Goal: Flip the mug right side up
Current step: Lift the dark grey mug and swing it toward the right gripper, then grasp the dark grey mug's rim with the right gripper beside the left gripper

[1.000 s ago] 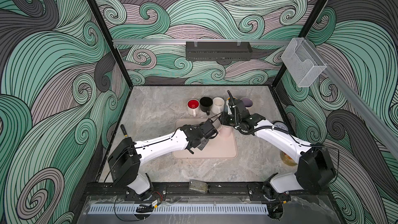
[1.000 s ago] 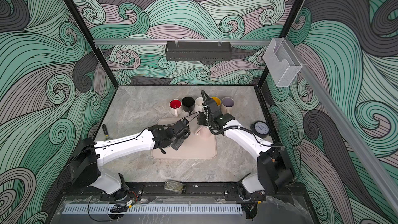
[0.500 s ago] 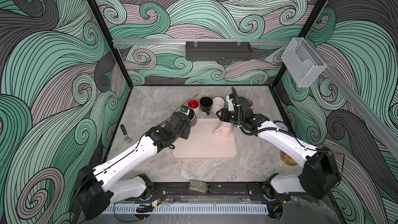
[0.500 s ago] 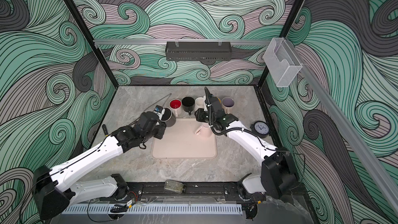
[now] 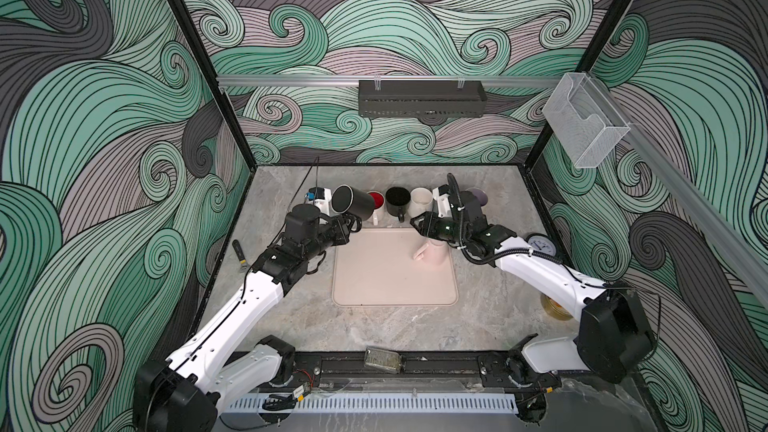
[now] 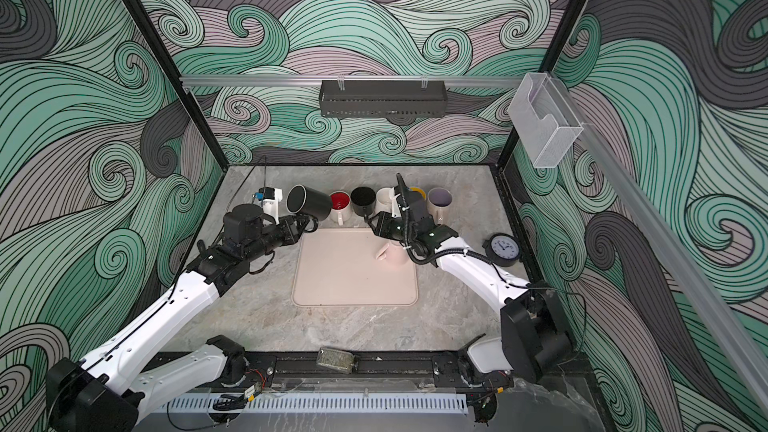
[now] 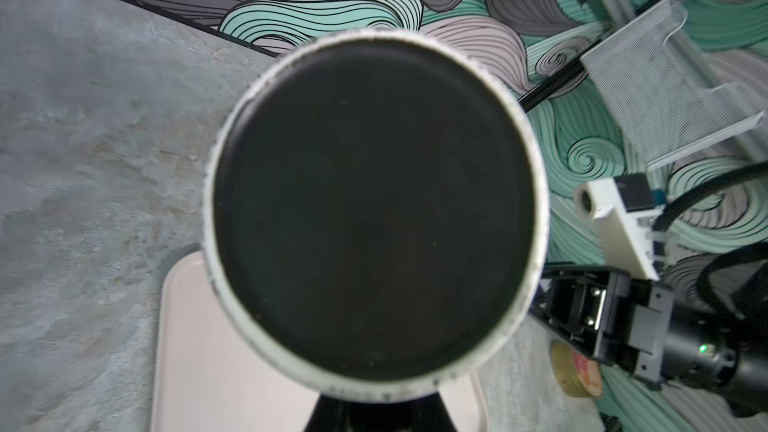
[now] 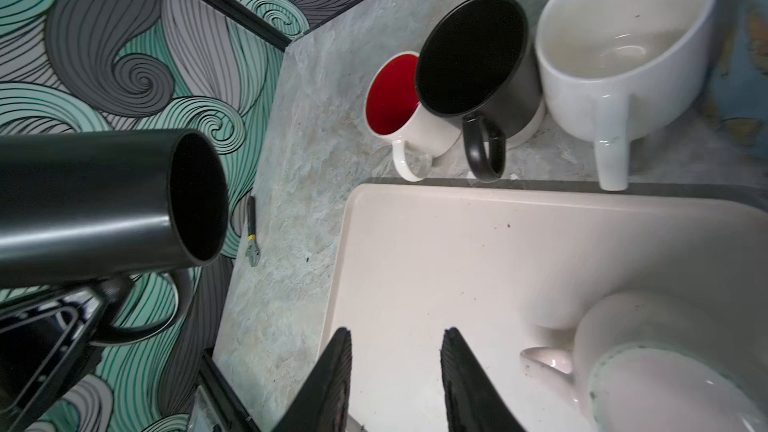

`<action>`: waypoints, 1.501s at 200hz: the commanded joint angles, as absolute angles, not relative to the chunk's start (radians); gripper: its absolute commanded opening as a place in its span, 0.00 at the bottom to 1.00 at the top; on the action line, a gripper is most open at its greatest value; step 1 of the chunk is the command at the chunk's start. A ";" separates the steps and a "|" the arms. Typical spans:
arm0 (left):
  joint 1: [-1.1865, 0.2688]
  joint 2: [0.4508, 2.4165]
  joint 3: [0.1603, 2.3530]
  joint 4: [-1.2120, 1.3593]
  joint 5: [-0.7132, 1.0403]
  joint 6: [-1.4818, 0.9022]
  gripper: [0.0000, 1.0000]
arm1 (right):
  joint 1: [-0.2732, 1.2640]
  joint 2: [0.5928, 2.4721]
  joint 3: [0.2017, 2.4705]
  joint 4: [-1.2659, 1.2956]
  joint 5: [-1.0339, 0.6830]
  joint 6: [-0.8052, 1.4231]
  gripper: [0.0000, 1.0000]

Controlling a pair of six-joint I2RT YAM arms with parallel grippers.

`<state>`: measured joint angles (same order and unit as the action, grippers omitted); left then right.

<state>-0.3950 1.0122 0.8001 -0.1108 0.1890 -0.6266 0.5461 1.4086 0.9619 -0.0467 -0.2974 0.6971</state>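
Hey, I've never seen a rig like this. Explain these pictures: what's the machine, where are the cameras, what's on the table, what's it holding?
This is a robot with two white-and-black arms on a grey stone-look table, each ending in a two-fingered gripper. Two pictures look down from above, almost identically; two come from cameras on the wrists. The left gripper is shut on the handle of a matte black mug, held in the air on its side; the left wrist view mostly shows its base. The right gripper is open and empty over a pale pink tray. On the tray stands a pale pink mug, apparently bottom-up. Behind the tray stands a row of upright mugs, including a white mug with a red inside and a plain white mug.
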 commanded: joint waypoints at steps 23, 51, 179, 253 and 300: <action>-0.318 1.048 0.762 0.376 0.438 -0.911 0.00 | 0.546 1.415 0.910 0.246 -0.518 0.830 0.42; -0.301 1.097 0.735 0.538 0.500 -1.034 0.00 | 0.546 1.456 0.892 0.418 -0.620 0.933 0.44; -0.308 1.198 0.718 0.774 0.609 -1.196 0.00 | 0.548 1.638 0.901 0.968 -0.777 1.295 0.47; -0.333 1.208 0.724 0.790 0.611 -1.199 0.00 | 0.552 1.671 0.939 1.022 -0.778 1.334 0.45; -0.357 1.218 0.724 0.796 0.606 -1.199 0.00 | 0.557 1.698 0.971 1.058 -0.776 1.361 0.42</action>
<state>-0.3412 1.2232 0.6949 0.6647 0.5888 -1.2083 0.5507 1.6867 0.9379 0.9928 -0.7670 1.3224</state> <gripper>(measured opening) 0.180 0.427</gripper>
